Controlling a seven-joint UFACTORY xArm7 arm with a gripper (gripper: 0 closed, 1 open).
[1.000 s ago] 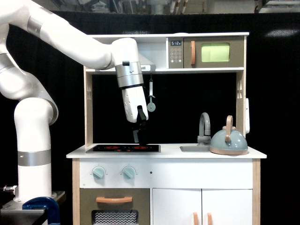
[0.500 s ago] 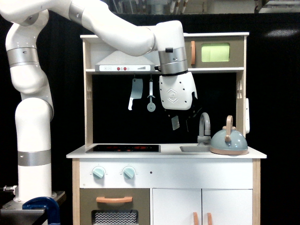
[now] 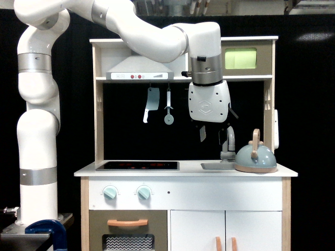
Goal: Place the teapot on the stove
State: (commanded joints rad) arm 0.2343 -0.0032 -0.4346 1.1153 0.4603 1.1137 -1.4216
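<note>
At the exterior view's left stood the white arm (image 3: 36, 130), its column rising from a base beside a blue clamp (image 3: 46, 230), then bending over the top of the toy kitchen toward the exterior view's right. On the white bench (image 3: 188, 170) the stove (image 3: 137, 166) lay flat at the left end, black and glossy, with faint red rings and nothing on it. Two pale knobs (image 3: 126, 193) sat on the front panel below it, above an oven door with a tan handle (image 3: 127, 223). Under the grey hood (image 3: 140, 70) a toy cleaver (image 3: 151, 103) and a small round utensil (image 3: 168, 111) hung against the dark back wall. Further right the arm's white wrist pointed down, and the hand (image 3: 212, 132) hung in the air above the sink (image 3: 217, 166), well clear of the bench; one pale finger (image 3: 202, 133) showed, the other was lost against the black, and nothing was held, though how far the fingers stood apart could not be told. Just beside and below it rose the grey faucet (image 3: 228, 142). The teapot (image 3: 255, 158) sat upright on the bench at the right end, touching nothing but the bench, right of the faucet and well apart from the stove. Above it, on the top shelf, was a toy microwave (image 3: 246, 58) with a green window.
</note>
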